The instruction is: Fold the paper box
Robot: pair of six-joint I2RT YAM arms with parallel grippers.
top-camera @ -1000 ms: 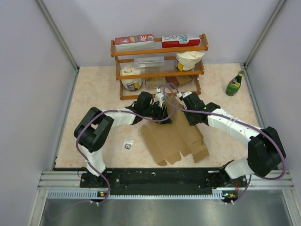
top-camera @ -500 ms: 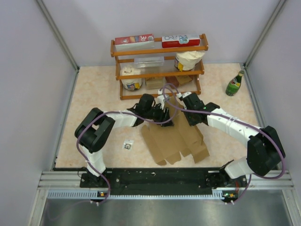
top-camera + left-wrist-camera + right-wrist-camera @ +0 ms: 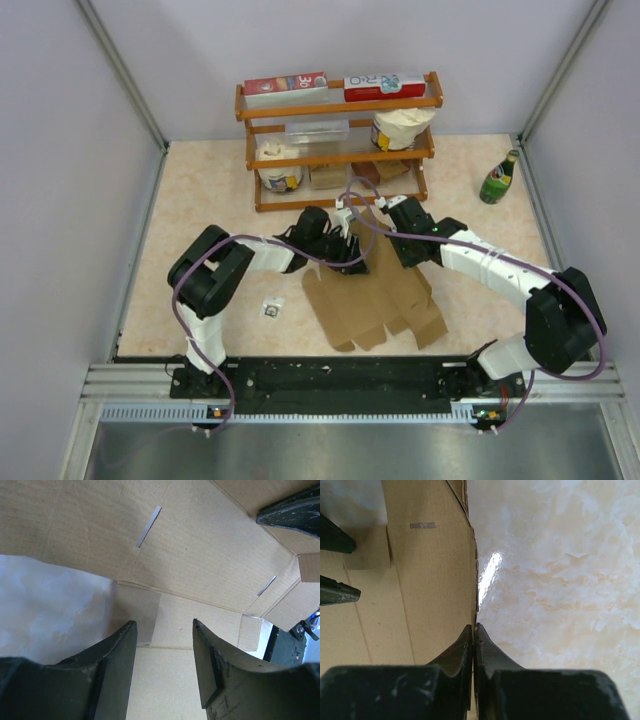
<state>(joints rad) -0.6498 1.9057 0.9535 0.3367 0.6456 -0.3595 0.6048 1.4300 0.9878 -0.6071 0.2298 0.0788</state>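
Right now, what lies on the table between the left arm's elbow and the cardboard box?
One small dark-and-white item, too small to identify, clear of the cardboard box; the table around it is bare. Only the top view shows it.

I've got the paper box (image 3: 378, 297) lying mid-desk (image 3: 200, 190), just ahead of the arm bases. The shelf (image 3: 338, 104) stands behind it, against the back wall. The bottle (image 3: 498, 177) is on the desk to the right of the shelf, well apart from the box. A small item (image 3: 270, 308) lies just left of the box. The left claw (image 3: 162, 625) is over the box's back left part and the right claw (image 3: 473, 630) is at its back right edge, the two near each other.
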